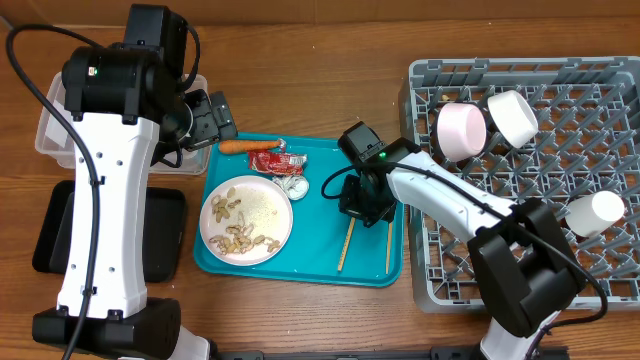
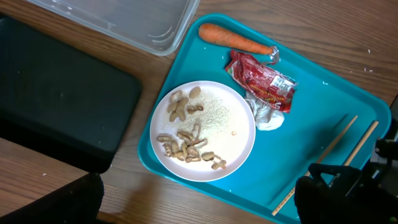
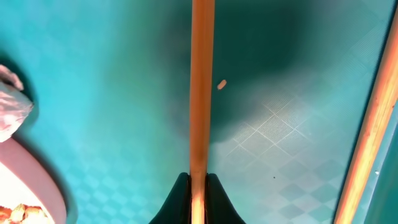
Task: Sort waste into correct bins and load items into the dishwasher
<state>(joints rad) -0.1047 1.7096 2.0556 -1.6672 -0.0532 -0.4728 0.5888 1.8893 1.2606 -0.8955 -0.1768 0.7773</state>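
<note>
One teal tray point(image 1: 320, 245) on wooden table point(image 1: 300, 60); right gripper point(image 3: 198, 183) clamps chopstick point(image 3: 202, 93) (ends cut off); left gripper point(image 1: 212, 122) fingers spread.

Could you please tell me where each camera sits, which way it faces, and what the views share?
Overhead: above the table, facing straight down; teal tray, dish rack, left arm, right arm.
Left wrist: high over the tray, looking down at plate, carrot; left gripper's fingers at bottom edge.
Right wrist: close above tray, facing down; right gripper shut on chopstick.
Shared: chopsticks in all three.
</note>
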